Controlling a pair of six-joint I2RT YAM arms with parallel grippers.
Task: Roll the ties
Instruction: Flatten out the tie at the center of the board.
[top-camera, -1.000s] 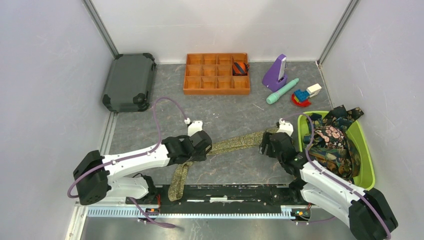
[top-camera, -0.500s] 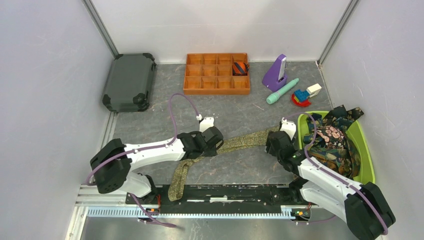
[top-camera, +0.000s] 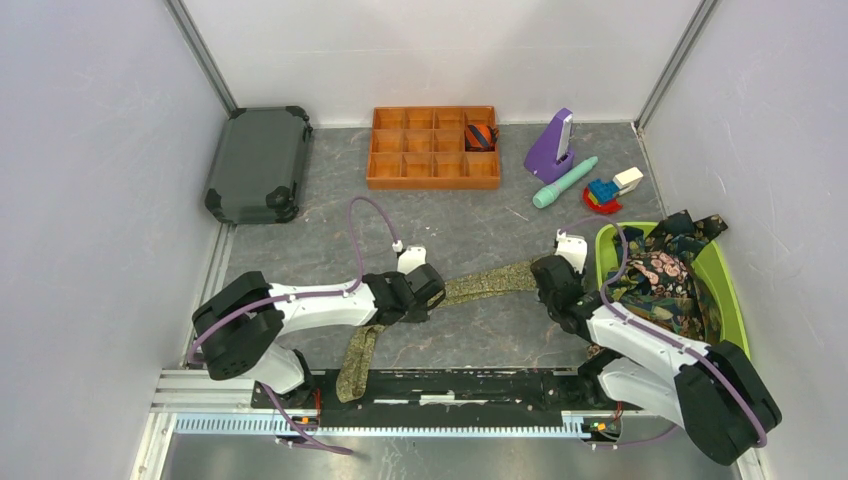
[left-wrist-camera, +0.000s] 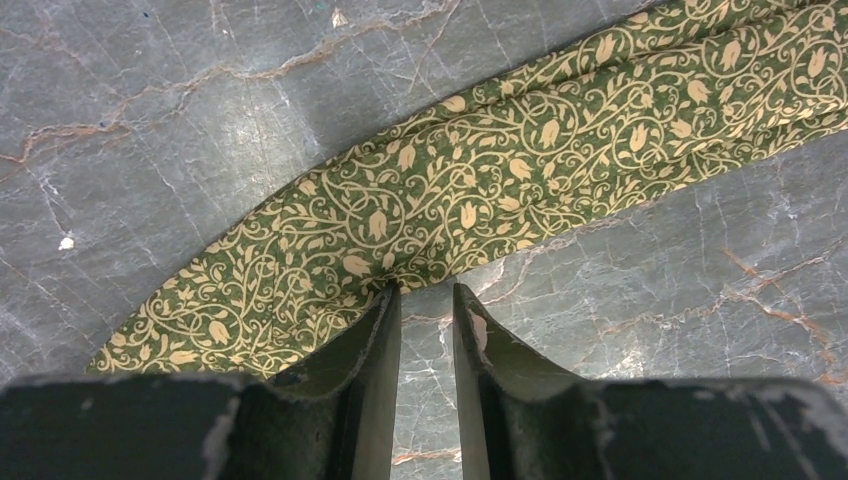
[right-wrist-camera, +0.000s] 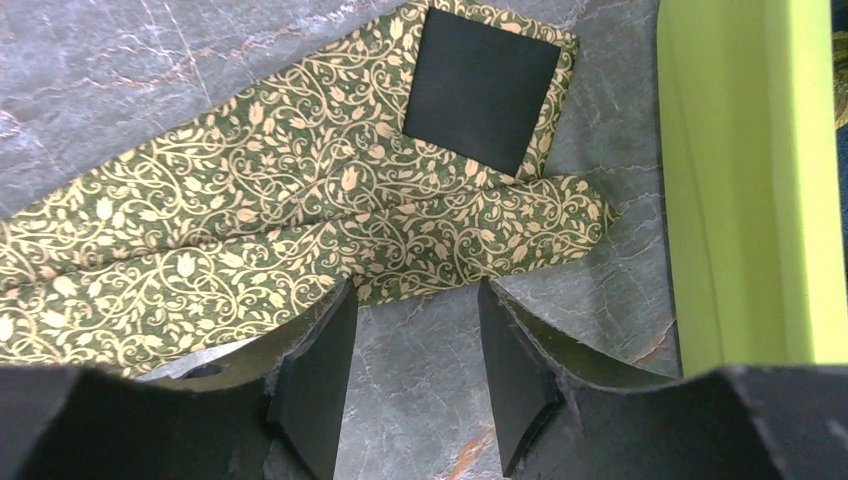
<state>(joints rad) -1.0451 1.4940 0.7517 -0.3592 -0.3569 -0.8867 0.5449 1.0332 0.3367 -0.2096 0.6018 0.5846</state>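
Right wrist view: my right tool (right-wrist-camera: 415, 300) gapes wide at the end of the olive-green tie (right-wrist-camera: 250, 200), flat on the counter (right-wrist-camera: 100, 50) upper left, probably to start rolling, while my left tool (left-wrist-camera: 427, 295), narrowly parted, steadies its middle.

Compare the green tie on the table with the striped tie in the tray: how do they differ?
The green tie lies unrolled on the table; the striped tie is rolled into a bundle. The green tie is out in the open; the striped tie sits in a middle-row compartment of the tray. The green tie has a pale vine print; the striped tie is orange and navy. Both are patterned ties.
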